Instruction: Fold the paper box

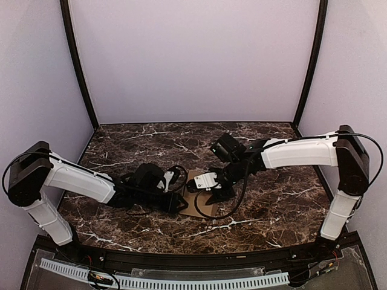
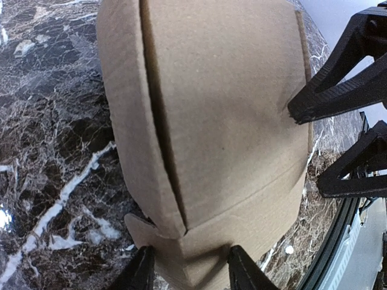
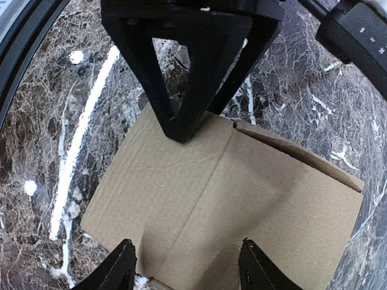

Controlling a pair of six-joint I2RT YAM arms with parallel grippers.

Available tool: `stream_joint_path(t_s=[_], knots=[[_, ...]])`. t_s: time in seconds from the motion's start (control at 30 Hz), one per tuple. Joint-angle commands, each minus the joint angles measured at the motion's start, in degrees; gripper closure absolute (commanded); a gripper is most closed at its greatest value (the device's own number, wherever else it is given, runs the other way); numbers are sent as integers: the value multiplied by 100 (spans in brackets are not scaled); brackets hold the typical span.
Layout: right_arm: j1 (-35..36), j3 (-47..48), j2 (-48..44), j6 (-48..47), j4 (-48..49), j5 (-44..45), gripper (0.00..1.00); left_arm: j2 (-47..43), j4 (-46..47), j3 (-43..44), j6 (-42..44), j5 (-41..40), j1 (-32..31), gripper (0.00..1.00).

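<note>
Left gripper [image 2: 190, 273]: jaws are set partly apart, with the near end of the paper box [image 2: 230, 133] lodged between the fingertips. Both inner faces appear to meet the cardboard, but whether it is actually pinched cannot be told.

Right gripper [image 3: 187, 269]: jaws are partly apart, with the box between the fingertips. It is at the box, facing the left gripper across it. In the left wrist view, one of its fingers [image 2: 338, 84] is seen with its tip against the side of the box.

The box is plain brown cardboard, unmarked. In the left wrist view a long slit is seen running down one panel, which is bowed (one edge overlapping the other). In the right wrist view a flatter panel is shown with crease lines and a raised flap along one side.

The box is seen on the dark marble table [image 1: 272, 205], between the two arms and toward the middle. The table is enclosed by pale lilac walls [image 1: 193, 60].
</note>
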Motion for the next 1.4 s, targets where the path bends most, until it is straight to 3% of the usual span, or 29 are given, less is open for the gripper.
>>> stream_joint_path(t_s=[0.0, 0.17, 0.3, 0.53, 0.77, 0.97, 1.1, 1.37], knots=[[-56, -80, 88, -59, -98, 81, 42, -171, -272, 243, -143, 111, 45, 54], [-298, 248, -6, 3, -428, -379, 40, -639, -947, 468, -51, -309, 48, 43], [-371, 263, -57, -266, -627, -279, 33, -641, -1494, 711, 75, -373, 48, 40], [-422, 4, -225, -459, -311, 2, 34, -322, -1489, 847, 70, -38, 47, 47], [-424, -386, -191, -838, 274, 602, 33, 35, -1944, 1199, -4, 215, 52, 45], [-416, -327, 122, -898, 447, 520, 30, 351, -1835, 1368, -124, 477, 51, 43], [-415, -354, 160, -918, 464, 476, 31, 498, -1734, 1470, -231, 764, 53, 49], [-415, -347, 203, -904, 438, 437, 33, 488, -2170, 1627, -122, 382, 51, 50]])
